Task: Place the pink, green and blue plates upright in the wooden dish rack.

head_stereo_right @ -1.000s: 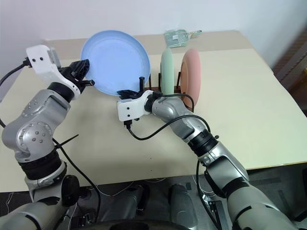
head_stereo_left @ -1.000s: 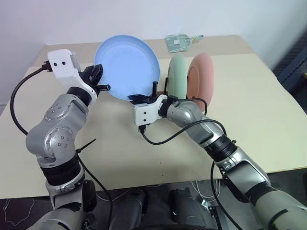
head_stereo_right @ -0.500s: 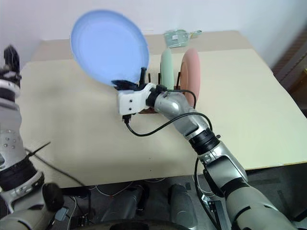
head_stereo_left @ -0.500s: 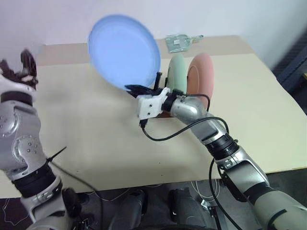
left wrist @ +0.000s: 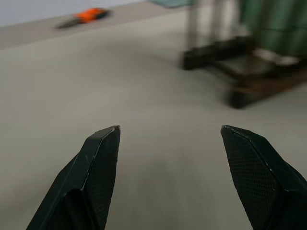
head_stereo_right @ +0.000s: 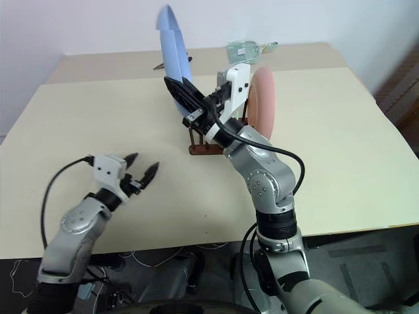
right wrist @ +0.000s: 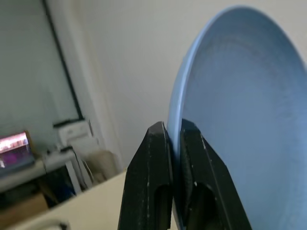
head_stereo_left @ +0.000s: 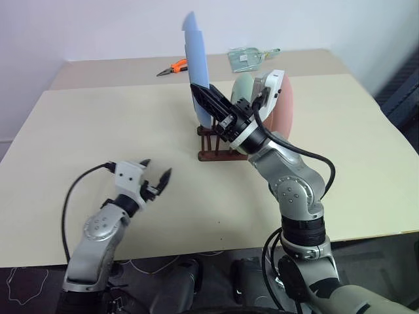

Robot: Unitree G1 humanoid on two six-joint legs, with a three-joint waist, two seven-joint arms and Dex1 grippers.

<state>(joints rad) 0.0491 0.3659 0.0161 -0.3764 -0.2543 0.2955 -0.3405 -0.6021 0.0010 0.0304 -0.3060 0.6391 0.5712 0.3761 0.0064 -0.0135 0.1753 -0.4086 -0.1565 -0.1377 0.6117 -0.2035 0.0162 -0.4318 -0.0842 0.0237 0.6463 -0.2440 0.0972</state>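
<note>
While the right gripper pinches the blue plate, left jaws gape over the beige table.

Green plate mostly hidden behind right gripper; rack blurred.

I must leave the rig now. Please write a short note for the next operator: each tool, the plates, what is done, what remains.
Right tool: shut on the blue plate's rim, holding it edge-up above the wooden dish rack.
Left tool: open, empty, low over the table.
Done: green plate and pink plate stand upright in the rack.
Left: lower the blue plate into a free slot at the rack's left end, then release.
</note>
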